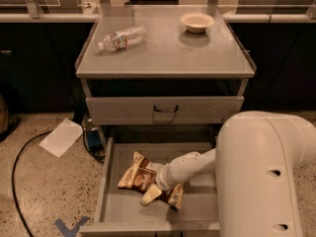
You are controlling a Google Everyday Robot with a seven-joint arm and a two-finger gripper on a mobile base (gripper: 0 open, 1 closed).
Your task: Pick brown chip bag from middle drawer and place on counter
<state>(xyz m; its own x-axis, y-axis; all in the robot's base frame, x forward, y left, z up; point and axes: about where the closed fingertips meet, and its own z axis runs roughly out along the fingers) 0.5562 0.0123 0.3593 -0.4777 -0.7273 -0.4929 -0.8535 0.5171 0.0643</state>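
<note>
The brown chip bag (139,175) lies crumpled on the floor of the open middle drawer (123,212), left of its centre. My gripper (159,187) reaches in from the right at the end of the white arm and sits down on the bag's right part, hiding it. A cream-tan end of the bag shows below the gripper. The counter (168,51) is the cabinet's flat grey top, above the drawers.
A clear plastic bottle (121,37) lies on the counter's left side and a small cream bowl (197,21) stands at its back right. The upper drawer with a dark handle (165,109) is shut. White paper (61,137) and a black cable (17,154) lie on the floor. My arm's large housing (266,177) fills the lower right.
</note>
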